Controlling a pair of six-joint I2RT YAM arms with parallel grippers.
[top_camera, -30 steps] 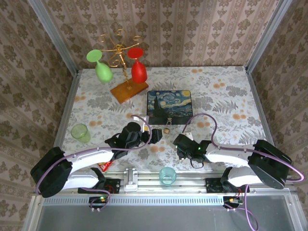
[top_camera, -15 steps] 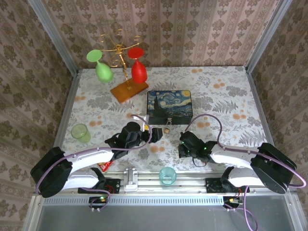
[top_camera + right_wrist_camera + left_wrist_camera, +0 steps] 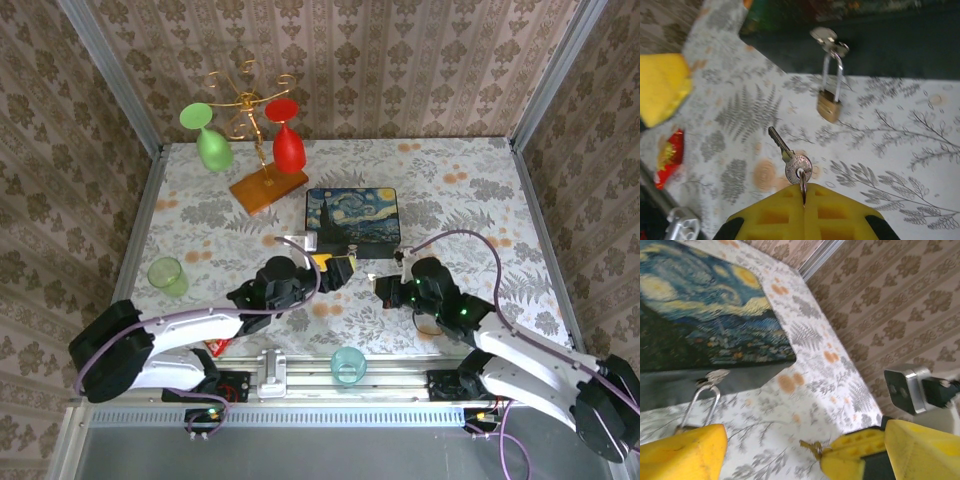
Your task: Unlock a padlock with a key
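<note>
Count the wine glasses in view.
2. The green wine glass and the red wine glass hang bowl-down, side by side, from the gold rack at the table's far left. None appears hidden.

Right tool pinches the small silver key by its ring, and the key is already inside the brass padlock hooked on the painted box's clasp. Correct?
Not inside. The right wrist view shows the small silver key, pinched by its ring in the right tool, apart from the small brass padlock, with tabletop between them. The rest holds.
</note>
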